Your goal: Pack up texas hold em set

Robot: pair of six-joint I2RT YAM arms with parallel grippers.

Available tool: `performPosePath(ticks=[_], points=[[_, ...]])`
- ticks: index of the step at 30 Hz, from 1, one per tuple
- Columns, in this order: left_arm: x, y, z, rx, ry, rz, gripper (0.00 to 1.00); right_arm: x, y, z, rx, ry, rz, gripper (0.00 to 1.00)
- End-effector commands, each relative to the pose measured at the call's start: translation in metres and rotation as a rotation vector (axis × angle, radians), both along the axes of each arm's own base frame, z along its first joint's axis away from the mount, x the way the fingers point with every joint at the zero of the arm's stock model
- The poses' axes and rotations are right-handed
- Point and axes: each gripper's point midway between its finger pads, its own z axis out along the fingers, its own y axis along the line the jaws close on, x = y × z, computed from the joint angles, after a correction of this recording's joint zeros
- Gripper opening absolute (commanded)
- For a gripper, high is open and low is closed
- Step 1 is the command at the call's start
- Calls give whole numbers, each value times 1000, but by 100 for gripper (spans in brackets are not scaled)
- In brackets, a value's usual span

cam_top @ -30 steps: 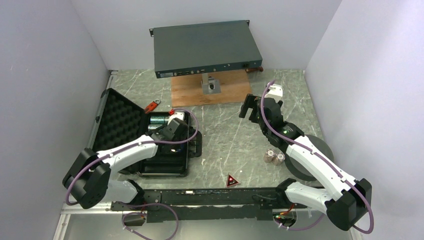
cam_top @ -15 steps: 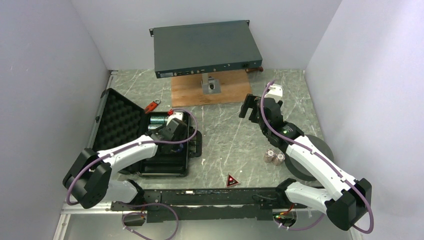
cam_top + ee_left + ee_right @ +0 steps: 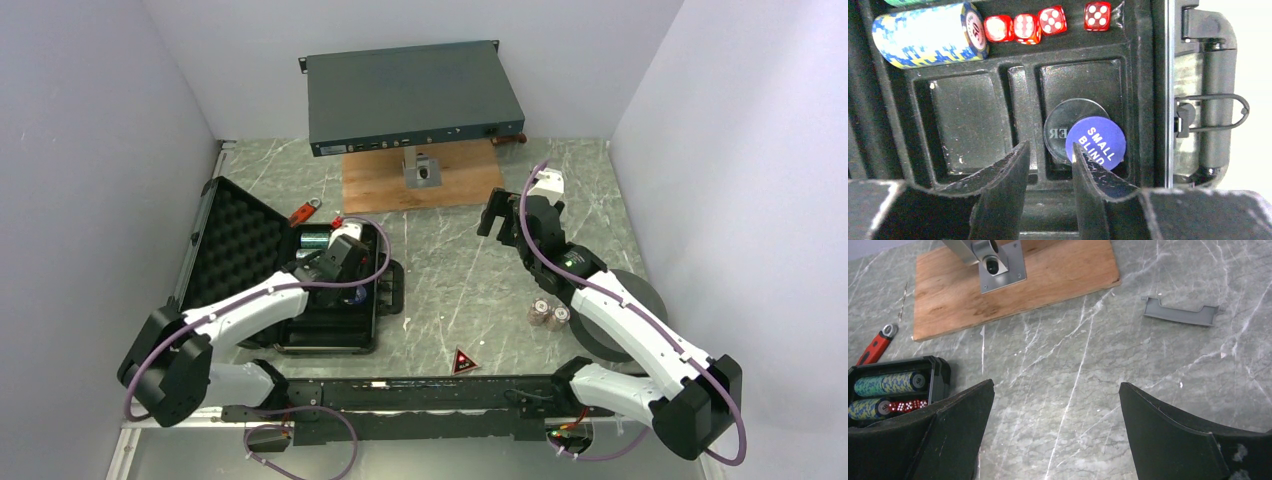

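The open black case (image 3: 238, 248) lies centre-left in the top view, its foam lid laid back. At upper centre-right, the right gripper (image 3: 1056, 385) hangs spread wide over the marble table (image 3: 1088, 355), holding nothing. Inside the case, the left gripper (image 3: 1049, 147) is partly parted and empty. One fingertip (image 3: 1083, 167) is at the edge of the blue SMALL BLIND disc (image 3: 1098, 142); contact is unclear. The disc lies in a tray pocket, overlapping a clear button (image 3: 1060, 122), below the chip roll (image 3: 928, 35) and red dice (image 3: 1025, 27).

The top external camera is looking down from behind the near edge over the whole marble table (image 3: 450, 270). The left wrist camera is peering closely into the black case (image 3: 1023, 55); the right wrist one is facing the far edge, sharing that case's corner.
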Motion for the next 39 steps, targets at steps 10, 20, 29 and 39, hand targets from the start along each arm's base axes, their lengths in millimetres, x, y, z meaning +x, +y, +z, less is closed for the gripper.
performPosePath(ticks=[10,20,29,39], points=[[3,-36,71,-69,-168,-314,63,7,9,4,21,-29,14,100],[-41,-134,62,29,-59,-777,79,8,9,2,17,-24,12,100],[-84,-202,51,-13,-52,-1126,85,8,9,1,3,-27,12,100],[-75,-216,93,2,-317,-1076,100,8,11,0,-6,-24,16,100]])
